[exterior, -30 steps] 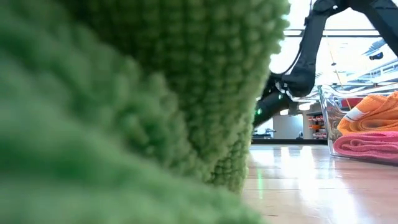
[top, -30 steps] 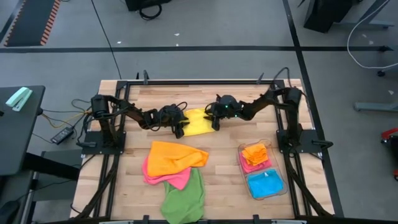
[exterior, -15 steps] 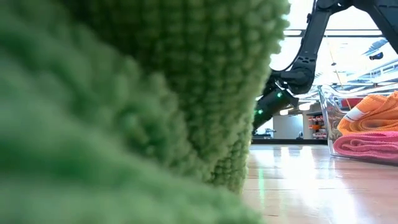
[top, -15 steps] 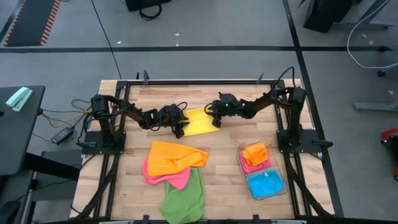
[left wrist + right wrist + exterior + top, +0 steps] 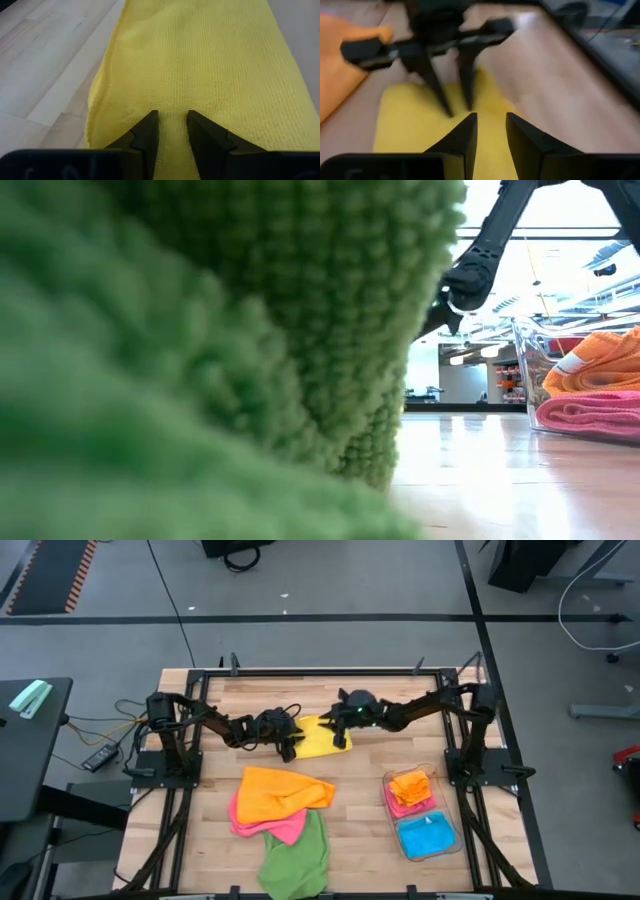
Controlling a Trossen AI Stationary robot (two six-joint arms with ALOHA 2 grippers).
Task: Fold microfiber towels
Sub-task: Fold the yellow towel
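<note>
Right hand (image 5: pixel 342 736) further over yellow towel (image 5: pixel 322 739)

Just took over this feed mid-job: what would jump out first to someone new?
Both arms meet over the yellow towel at the table's far middle: the left gripper pinches its edge, the right gripper facing it. Nearer lies a loose pile of orange towel, pink towel and green towel. At right, a clear bin holds folded towels.

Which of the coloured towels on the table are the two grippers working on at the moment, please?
The yellow towel, lying alone between the left gripper and right gripper; the orange, pink and green towels lie heaped nearer the front, away from both grippers.
</note>
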